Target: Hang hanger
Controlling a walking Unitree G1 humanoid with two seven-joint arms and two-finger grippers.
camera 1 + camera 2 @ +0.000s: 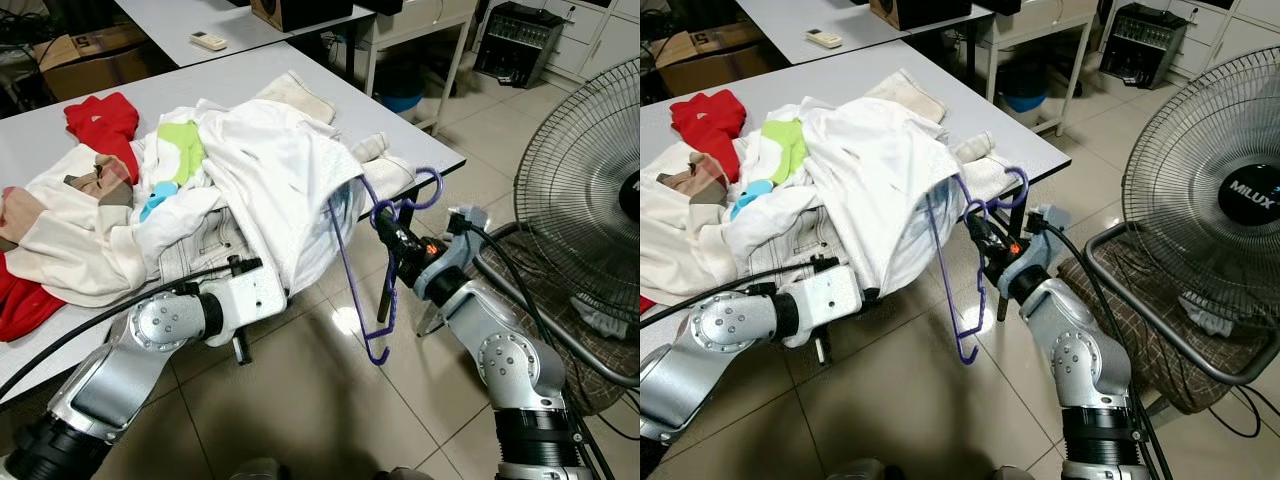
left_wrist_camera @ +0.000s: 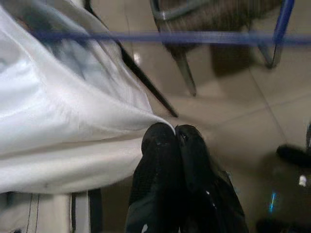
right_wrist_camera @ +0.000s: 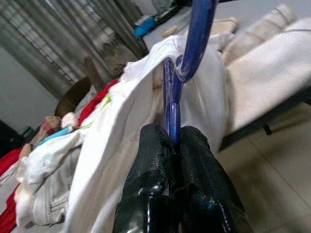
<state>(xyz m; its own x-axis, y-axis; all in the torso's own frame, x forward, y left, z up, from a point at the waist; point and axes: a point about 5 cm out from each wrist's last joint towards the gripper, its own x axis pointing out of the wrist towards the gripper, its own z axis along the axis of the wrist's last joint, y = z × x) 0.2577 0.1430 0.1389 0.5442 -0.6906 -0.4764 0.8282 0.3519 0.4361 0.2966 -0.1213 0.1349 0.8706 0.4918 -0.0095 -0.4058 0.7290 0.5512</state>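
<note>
a: where is the hanger (image 1: 372, 270) found?

b: the purple hanger is seen just off the near corner of the surface (image 1: 330, 80), hanging over the tiled floor (image 1: 300, 400). its hook end is up beside the draped white garment (image 1: 280, 170), and one of its arms runs inside the garment's hem.

a: how is it held?

b: it is pinched at the neck, just below the hook, by the right gripper (image 1: 384, 226). in the right wrist view the two black fingers (image 3: 150, 160) are pressed together on the blue-purple stem, with no gap left.

a: and the left gripper (image 2: 175, 133)?

b: its fingers are closed tip to tip on the lower edge of the white garment, under the surface's edge, as shown in the left wrist view.

a: can any writing be read?

b: "milux" is printed on the hub of the standing fan (image 1: 1210, 200) on the robot's right. no other lettering can be made out.

a: what lies around?

b: a heap of clothes (image 1: 110, 190) is piled on the surface: white, red and a green-and-blue piece. a remote control (image 1: 208, 40) lies on a second table (image 1: 190, 15) behind. a cardboard box (image 1: 95, 55) stands on the floor at the back.
</note>
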